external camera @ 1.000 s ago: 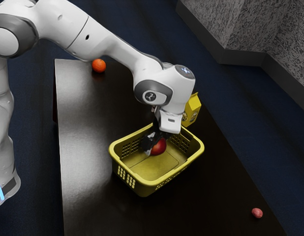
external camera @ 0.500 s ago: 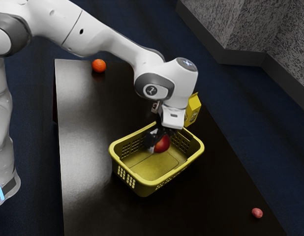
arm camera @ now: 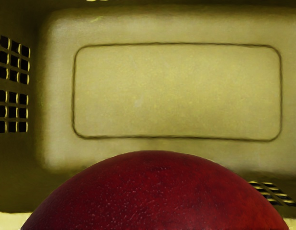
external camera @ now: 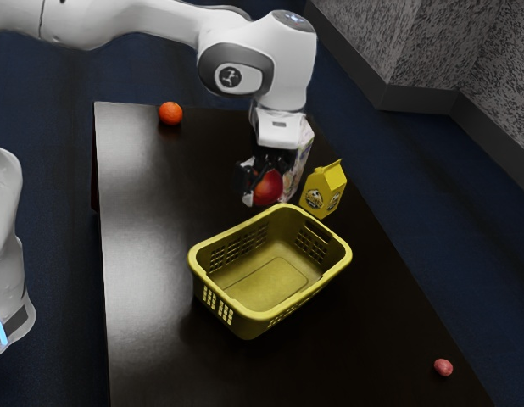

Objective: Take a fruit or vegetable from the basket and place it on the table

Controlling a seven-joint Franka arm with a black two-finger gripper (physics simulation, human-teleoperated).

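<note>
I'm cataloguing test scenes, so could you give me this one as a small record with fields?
hand: shut on the red fruit
red fruit: in the air, out of the basket
basket: yellow, upright on the table
carton: yellow, standing near the basket
orange fruit: on the table, toward the exterior view's upper left
small pink item: on the table, exterior view's lower right
task: fruit not yet put down

Exterior view looks obliquely down from well above the basket (external camera: 252, 321); wrist view, much nearer, faces down into it; both share its floor (arm camera: 176, 91)
</note>
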